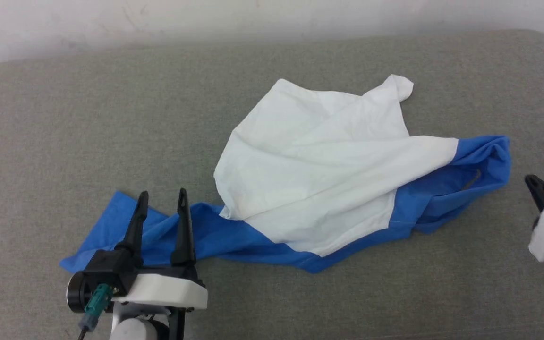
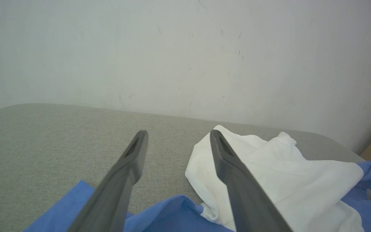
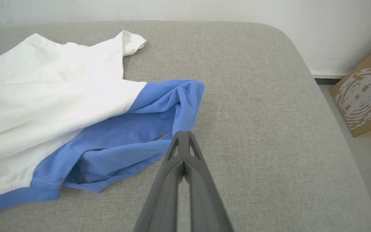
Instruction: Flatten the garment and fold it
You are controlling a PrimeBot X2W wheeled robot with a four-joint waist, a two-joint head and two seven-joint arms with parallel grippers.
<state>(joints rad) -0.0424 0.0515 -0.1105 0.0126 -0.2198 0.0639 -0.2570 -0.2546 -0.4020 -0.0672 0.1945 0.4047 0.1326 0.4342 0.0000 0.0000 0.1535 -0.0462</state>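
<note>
The soft white T-shirt with royal-blue band and sleeves (image 1: 319,179) lies crumpled across the grey woven cushion top (image 1: 64,118), so flattening is the step in hand (no fold yet). Next, I judge, both blue ends need pinching and drawing apart. The left gripper (image 1: 163,194) hangs over the near blue corner, fingers wide, gripping nothing. The right gripper (image 3: 184,133), just beside the bunched blue end, is pressed closed, apparently empty.

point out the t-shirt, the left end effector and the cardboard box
t-shirt (image 1: 319,156): head view, on the white body panel
left end effector (image 1: 163,192): head view, midway between its open fingertips
cardboard box (image 3: 362,100): right wrist view, on its white-printed side
</note>
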